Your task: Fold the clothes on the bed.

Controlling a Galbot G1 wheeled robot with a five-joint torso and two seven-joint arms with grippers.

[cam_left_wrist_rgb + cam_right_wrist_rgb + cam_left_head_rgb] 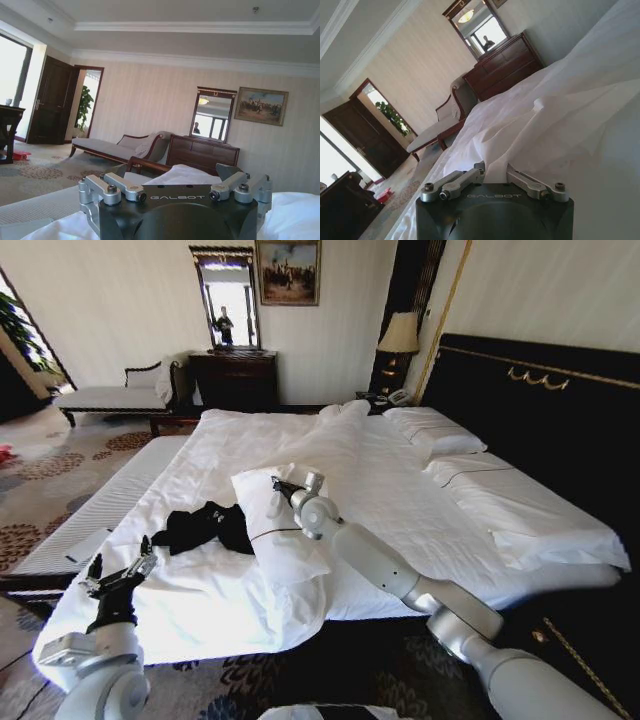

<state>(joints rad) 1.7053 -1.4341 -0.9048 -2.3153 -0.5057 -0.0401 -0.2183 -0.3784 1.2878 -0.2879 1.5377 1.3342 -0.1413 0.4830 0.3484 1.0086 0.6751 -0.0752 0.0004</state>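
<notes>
The black T-shirt (205,526) lies crumpled on the bed (400,510), between the spread-fingered left gripper (122,575) and the narrow right gripper (285,487).

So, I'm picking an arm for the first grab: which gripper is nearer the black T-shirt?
Left. The left gripper hovers just beside the black T-shirt; the right gripper sits beyond it, gripping a fold of the white bedding.
</notes>
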